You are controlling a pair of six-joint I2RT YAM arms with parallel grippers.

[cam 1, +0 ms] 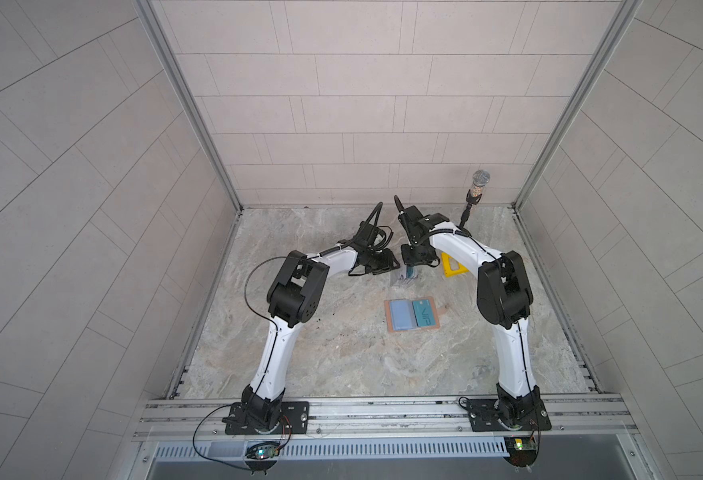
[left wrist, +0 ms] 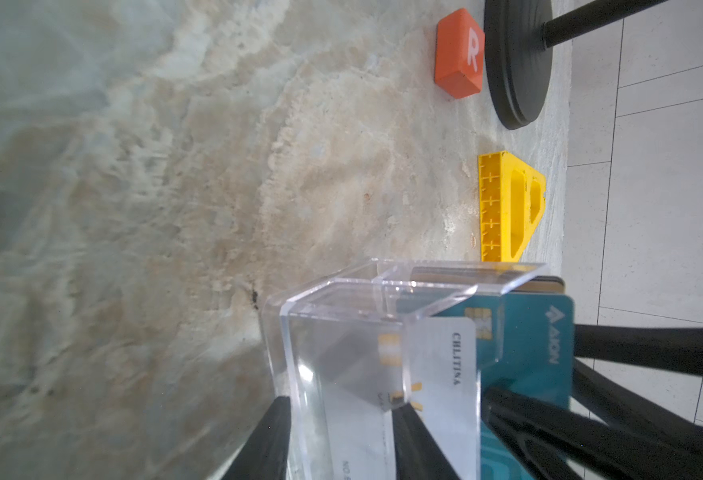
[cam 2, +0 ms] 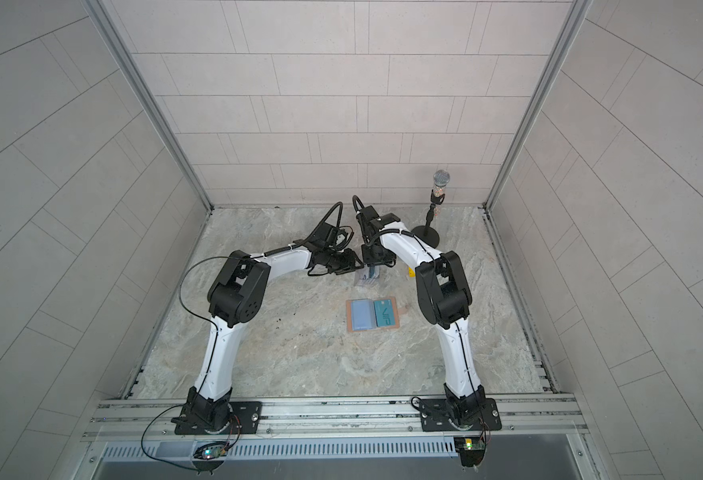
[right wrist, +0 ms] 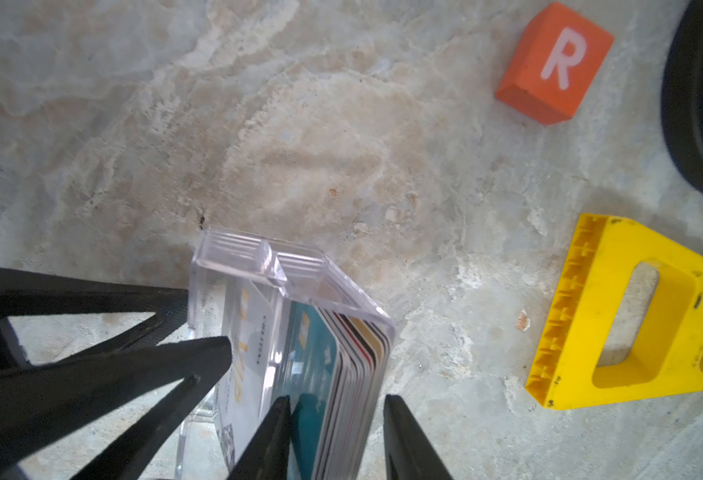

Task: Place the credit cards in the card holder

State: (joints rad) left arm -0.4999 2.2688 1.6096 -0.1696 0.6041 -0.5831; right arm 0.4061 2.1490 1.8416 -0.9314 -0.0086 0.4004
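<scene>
Left tool (left wrist: 339,403) pinches the clear stand (right wrist: 258,257); right tool (right wrist: 336,399), spread astride its stiff, slick credit cards (right wrist: 354,353), should nip their faces.

I see the card holder (cam 1: 399,313) lying open and flat near mid-table: tan rim, pale blue left panel, and a teal VIP card (cam 1: 424,312) on its right half. Beyond it, close by, the other cards (right wrist: 358,374) stand on edge, packed in a clear stand (right wrist: 258,257). A whitish card (right wrist: 243,365) is frontmost, with a second teal card (right wrist: 312,374) behind it.
</scene>
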